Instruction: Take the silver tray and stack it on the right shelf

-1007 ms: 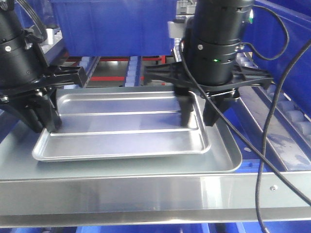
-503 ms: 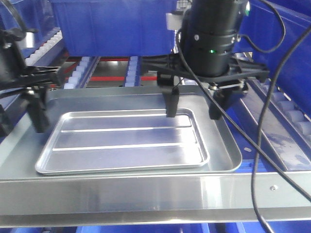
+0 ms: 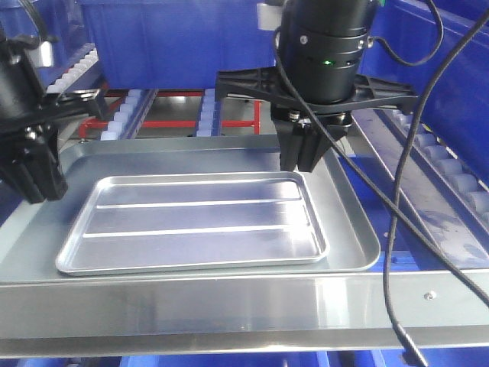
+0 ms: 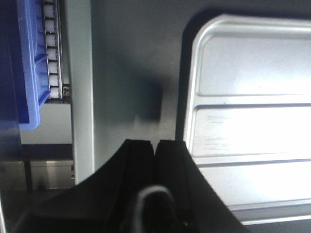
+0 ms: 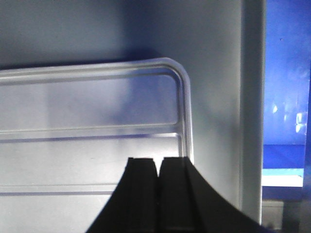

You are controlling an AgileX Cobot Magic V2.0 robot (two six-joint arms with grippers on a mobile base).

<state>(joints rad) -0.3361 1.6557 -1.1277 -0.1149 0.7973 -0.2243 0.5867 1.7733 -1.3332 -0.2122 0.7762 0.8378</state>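
The silver tray (image 3: 199, 222), shiny with two long ridges, lies flat inside a larger dull grey tray (image 3: 348, 229) on the right shelf (image 3: 229, 306), behind its brushed-steel front lip. My left gripper (image 3: 38, 191) is shut and empty, above the grey tray's left side, apart from the silver tray's left rim. In the left wrist view the gripper (image 4: 156, 141) hovers over grey tray floor, with the silver tray (image 4: 252, 121) to its right. My right gripper (image 3: 306, 162) is shut and empty above the silver tray's far right corner. The right wrist view shows the gripper (image 5: 157, 159) over that tray (image 5: 97, 111).
A blue bin (image 3: 176, 38) stands at the back on the rack. White rollers (image 3: 122, 118) and red cross-bars (image 3: 176, 122) show behind the trays. Black cables (image 3: 390, 252) hang from the right arm across the front right. Blue bins flank both sides.
Both grippers were at the silver tray's left and right rims; they have let go, risen, and shut. The tray has settled flat in the grey tray.
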